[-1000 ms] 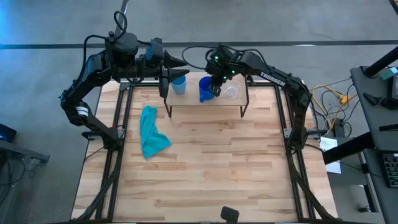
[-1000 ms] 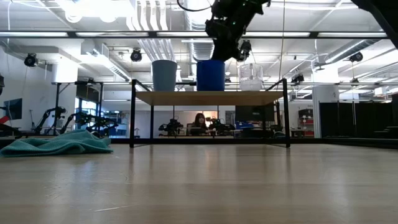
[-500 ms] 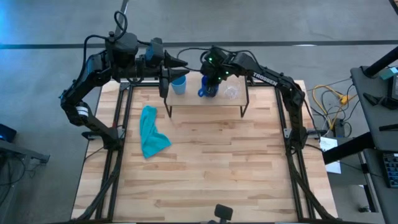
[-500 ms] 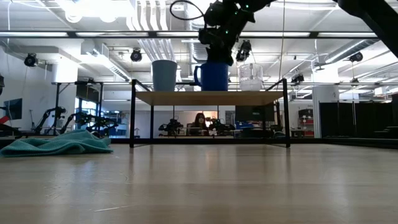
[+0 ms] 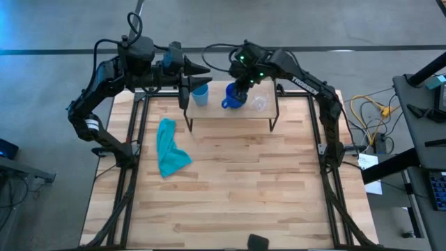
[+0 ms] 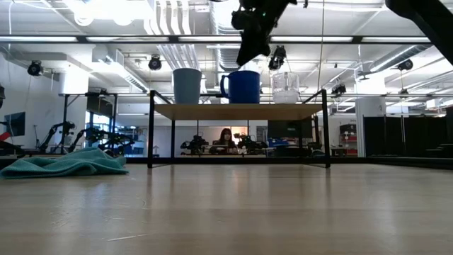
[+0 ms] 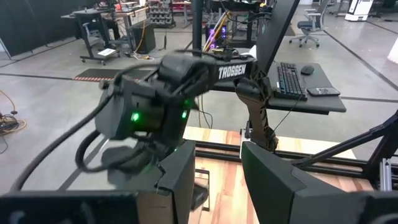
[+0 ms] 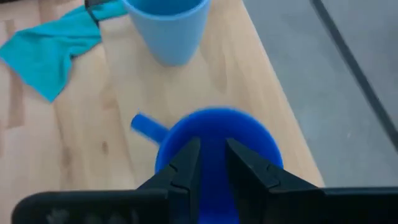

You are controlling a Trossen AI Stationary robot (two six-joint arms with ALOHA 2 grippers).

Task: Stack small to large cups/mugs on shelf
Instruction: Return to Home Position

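Three vessels stand in a row on the shelf (image 5: 230, 117) (image 6: 241, 111): the light-blue cup (image 5: 201, 95) (image 6: 187, 86) (image 8: 168, 28), the royal-blue mug (image 5: 233, 97) (image 6: 242, 86) (image 8: 217, 134) and the clear cup (image 5: 259, 104) (image 6: 286, 88). Each rests on its base. The mug's handle (image 6: 223, 85) (image 8: 146, 126) points toward the light-blue cup. My right gripper (image 5: 242, 80) (image 6: 251, 46) (image 8: 211, 155) hangs right above the mug, narrowly open, clear of its rim. My left gripper (image 5: 202, 72) (image 7: 217, 174) waits open beyond the light-blue cup, at the far edge.
A teal cloth (image 5: 169, 148) (image 6: 67, 164) (image 8: 56, 46) lies crumpled on the table's left part, in front of the shelf. The wooden tabletop (image 5: 237, 188) stretches bare toward the near edge. A person sits far off in the room behind the table.
My right gripper was down at the mug's rim; the mug turned on the shelf until its handle pointed toward the light-blue cup. The gripper has since let go and risen straight up, clear of the mug, which stays standing on the shelf.
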